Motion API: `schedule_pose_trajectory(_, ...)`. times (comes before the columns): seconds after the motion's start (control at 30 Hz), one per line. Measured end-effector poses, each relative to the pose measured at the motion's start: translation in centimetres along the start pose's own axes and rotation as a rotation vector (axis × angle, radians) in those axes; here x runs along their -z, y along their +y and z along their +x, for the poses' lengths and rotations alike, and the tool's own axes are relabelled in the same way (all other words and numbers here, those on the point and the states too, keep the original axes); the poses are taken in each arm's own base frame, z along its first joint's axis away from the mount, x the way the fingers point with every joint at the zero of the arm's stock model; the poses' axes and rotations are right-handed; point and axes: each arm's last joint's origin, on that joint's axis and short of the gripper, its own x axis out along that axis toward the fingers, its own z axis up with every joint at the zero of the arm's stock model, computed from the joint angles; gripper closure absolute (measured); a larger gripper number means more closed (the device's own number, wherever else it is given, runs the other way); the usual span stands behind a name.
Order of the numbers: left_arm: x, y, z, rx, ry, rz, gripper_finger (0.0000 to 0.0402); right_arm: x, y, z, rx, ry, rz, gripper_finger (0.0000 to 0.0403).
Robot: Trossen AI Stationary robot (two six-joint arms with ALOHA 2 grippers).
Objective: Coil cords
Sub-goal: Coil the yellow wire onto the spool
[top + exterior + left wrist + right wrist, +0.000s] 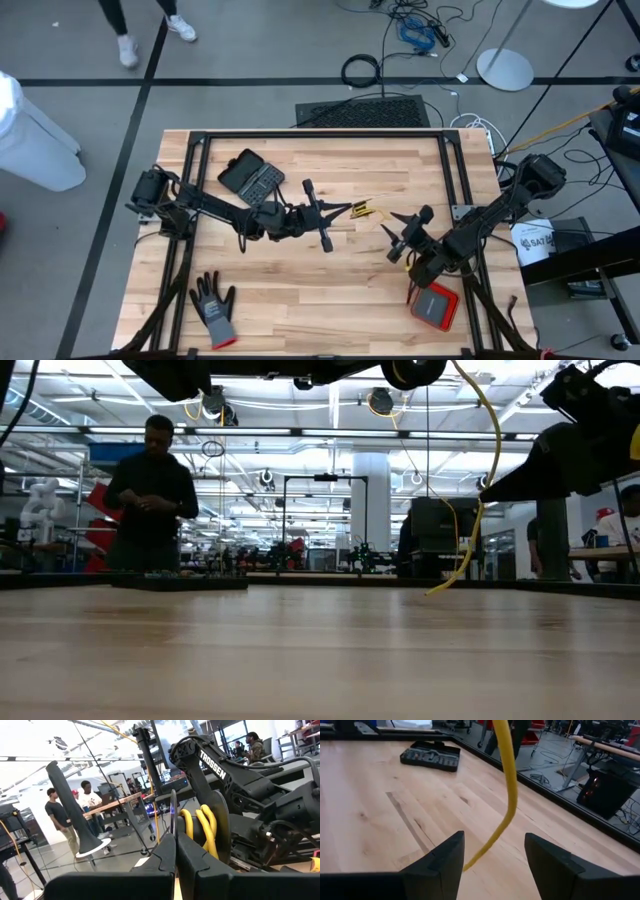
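The thin yellow cord [362, 210] is held up over the middle of the table by my left gripper [345, 211], which is shut on the rim of its spool. In the left wrist view, yellow loops [200, 827] stand just past the shut fingertips. A free length of the cord [478, 510] hangs down, and its end [433, 592] is at the table top. My right gripper [398, 238] is open just right of the cord. In the right wrist view the hanging cord [507, 795] passes between its two fingers, and I see no touch. My left gripper pinches the thin rim of the yellow cord's black spool between its two shut fingers [165, 857], with the bunched loops [192, 822] beside the fingertips. A thin dark edge [173, 815] stands up between the fingertips. The fingers lie about level, coming from the table's left. The loops are lifted clear and the rest hangs slack below.
A black tool case [252, 175] lies at the far left of the table, a grey glove [214, 308] at the near left and a red box [436, 303] at the near right. A thick black cable ring [361, 70] lies on the floor beyond the table. People stand in the room behind.
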Motion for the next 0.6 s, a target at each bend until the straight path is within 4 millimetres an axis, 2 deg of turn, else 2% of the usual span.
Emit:
schedule_pose_trajectory(0.43,-0.14,0.03,0.0,0.005,-0.018,-0.006,0.04,-0.63,0.57,0.51,-0.036,0.012,-0.053,0.021)
schedule_pose_trajectory(0.6,-0.18,0.04,0.0,0.004,-0.022,-0.007,0.04,-0.81,0.64,0.84,-0.045,0.024,-0.059,0.0239)
